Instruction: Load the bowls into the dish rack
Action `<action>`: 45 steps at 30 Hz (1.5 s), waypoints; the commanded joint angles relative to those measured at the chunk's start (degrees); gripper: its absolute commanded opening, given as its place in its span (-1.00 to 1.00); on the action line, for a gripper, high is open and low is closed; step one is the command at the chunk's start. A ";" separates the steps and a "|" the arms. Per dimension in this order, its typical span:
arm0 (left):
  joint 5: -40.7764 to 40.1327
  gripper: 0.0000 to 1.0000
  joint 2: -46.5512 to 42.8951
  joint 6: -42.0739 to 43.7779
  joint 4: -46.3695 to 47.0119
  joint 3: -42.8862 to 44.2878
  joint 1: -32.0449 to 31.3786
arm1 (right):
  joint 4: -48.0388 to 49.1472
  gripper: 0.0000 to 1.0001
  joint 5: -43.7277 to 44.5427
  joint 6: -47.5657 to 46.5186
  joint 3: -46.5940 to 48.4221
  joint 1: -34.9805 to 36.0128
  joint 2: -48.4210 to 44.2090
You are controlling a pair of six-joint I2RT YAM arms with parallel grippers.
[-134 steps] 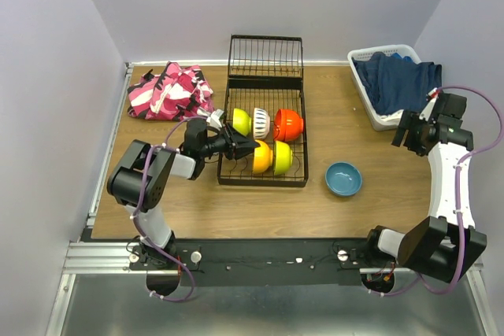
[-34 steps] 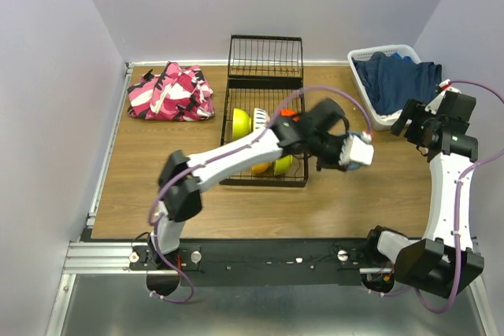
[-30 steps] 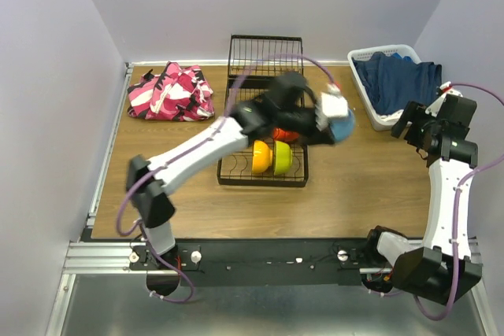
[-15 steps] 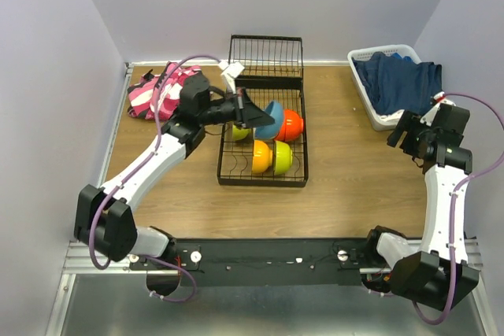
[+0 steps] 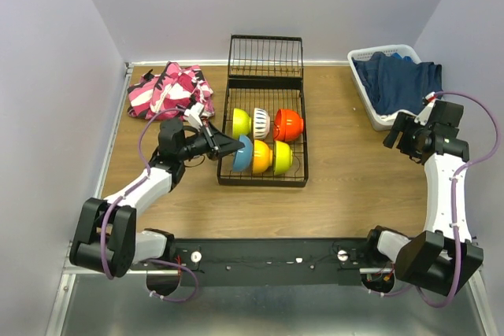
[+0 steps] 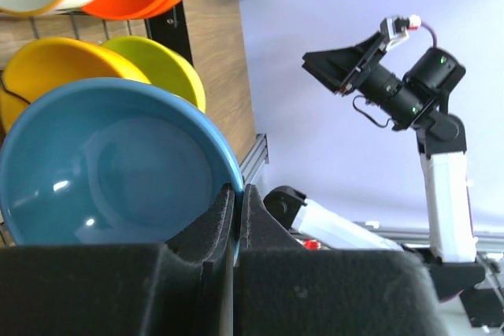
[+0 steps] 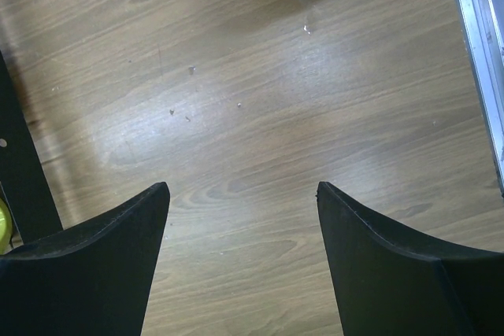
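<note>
While the blue bowl point(image 5: 242, 155) is held at the near-left corner of the dish rack point(image 5: 265, 83): the chief hazard, as judged, is letting go before the rim seats between tines. The bowl would then roll or fall flat.
Hazard, neighbouring bowl: the blue bowl stands just beside the orange bowl point(image 5: 261, 156). A sideways push on entry could knock that one out of its slot.
Hazard, rack: the left gripper point(image 5: 223, 147) is raised at the rack's left wire wall. Dragging outward could snag the wall and shift the rack.
Left gripper: clamped on the blue bowl's rim, jaws nearly together, per the left wrist view.
Right gripper point(image 5: 400, 133): jaws spread wide, nothing held, over bare table point(image 5: 354, 210) near the laundry basket point(image 5: 364, 83). No hazard judged.
Dish rack, contents: the far row holds a lime green bowl point(image 5: 241, 121), a cream-white bowl point(image 5: 261, 123) and a red-orange bowl point(image 5: 288, 123). The near row holds the blue bowl, the orange bowl and a second lime green bowl point(image 5: 283, 156). All stand on edge. Whether the blue one is seated cannot be told.
Laundry basket, contents: dark blue cloth point(image 5: 398, 80), filling it.
Blue bowl, contents: nothing, per the wrist view.
Task standing: all six bowls in view are at the rack. Judged one release short of done.
</note>
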 commanded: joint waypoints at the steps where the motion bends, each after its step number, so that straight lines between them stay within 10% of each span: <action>1: -0.79 -1.00 2.59 -4.77 7.21 -0.17 2.00 | -0.39 0.67 -0.28 -1.18 0.10 -0.10 0.19; 23: -0.35 -1.00 18.42 -8.29 12.66 0.53 2.62 | -0.13 0.67 0.08 -1.35 -0.16 -1.41 -0.07; 45: 0.44 -1.00 13.07 -9.88 19.70 -2.98 -1.34 | -0.39 0.67 -0.63 -1.36 0.01 -2.12 0.28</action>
